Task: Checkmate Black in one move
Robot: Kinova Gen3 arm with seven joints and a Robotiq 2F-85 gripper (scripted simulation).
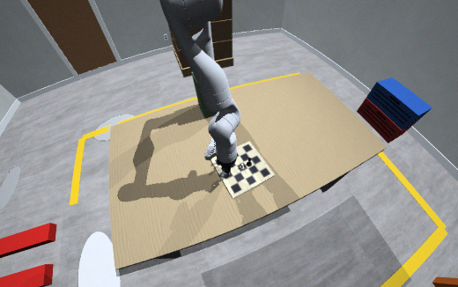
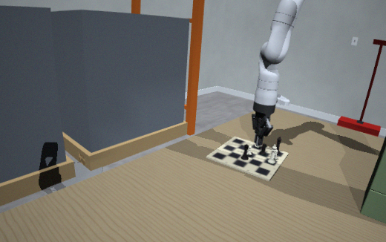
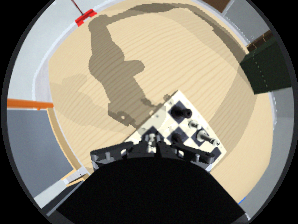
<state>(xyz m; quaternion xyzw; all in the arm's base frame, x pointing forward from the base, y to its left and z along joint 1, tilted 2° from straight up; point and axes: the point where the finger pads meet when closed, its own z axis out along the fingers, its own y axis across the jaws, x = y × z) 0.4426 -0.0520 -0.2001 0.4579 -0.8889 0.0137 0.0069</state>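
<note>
A small chessboard [image 1: 264, 172] [image 2: 220, 156] [image 3: 180, 104] lies on the tan table. My gripper [image 1: 225, 171] [image 2: 257, 143] [image 3: 152, 139] is down at the board's far edge, on the arm's side. It is shut on a small white chess piece [image 3: 152, 137], whose base is at or just above a square; I cannot tell which square or what kind of piece. Black pieces [image 2: 245, 152] [image 2: 263, 149] [image 2: 279, 144] stand upright on the board. A taller white piece [image 2: 273, 154] [image 1: 241, 166] stands near the board's right side, with a black piece [image 1: 249, 162] beside it.
The tan table [image 1: 299, 114] [image 2: 185, 200] stretches wide around the board. A green box [image 2: 375, 193] stands at the table's right. A blue and red crate stack [image 1: 393, 109] sits on the floor beyond the table. An orange post [image 2: 194, 67] and grey panels [image 2: 93, 74] stand to the left.
</note>
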